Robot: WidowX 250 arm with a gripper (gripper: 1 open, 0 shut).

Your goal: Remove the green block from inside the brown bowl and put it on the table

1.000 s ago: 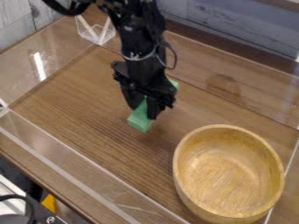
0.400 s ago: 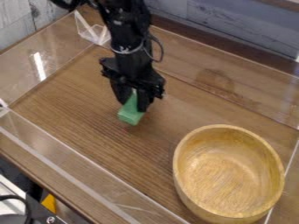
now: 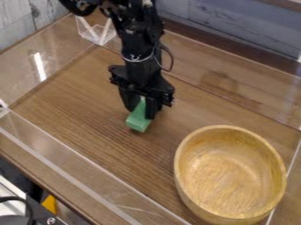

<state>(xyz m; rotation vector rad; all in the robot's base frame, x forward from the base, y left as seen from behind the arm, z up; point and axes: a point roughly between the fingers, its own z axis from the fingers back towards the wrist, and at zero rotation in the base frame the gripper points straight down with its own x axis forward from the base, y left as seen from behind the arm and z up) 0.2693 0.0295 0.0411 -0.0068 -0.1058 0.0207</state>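
Since the earlier frames the arm and its green load had shifted slightly across the tabletop, first toward the left, then back to the right and a little nearer the camera, with the block carried along throughout. The small, flat, bright green rectangular block [image 3: 140, 118] sat outside the bowl, over the open wood to the upper left of it, tilted with its lower end at or just above the surface; whether it touched the surface could not be told. Its upper end was pinched between the jaws of the black robot gripper [image 3: 144, 104], which pointed straight down and were clenched on the block. Above the gripper the dark arm [image 3: 136, 39], with cables along it, rose toward the upper left of the view. The round, shallow, light tan wooden bowl [image 3: 231, 172] with a thick rim stood apart from the block, in the lower right part of the scene, its grained interior fully visible. Both rested within the large brown wood-grain tabletop [image 3: 83, 114], bounded by clear acrylic walls [image 3: 47, 132] along its edges. Behind the far wall a pale, weathered plank surface [image 3: 241, 22] filled the background.
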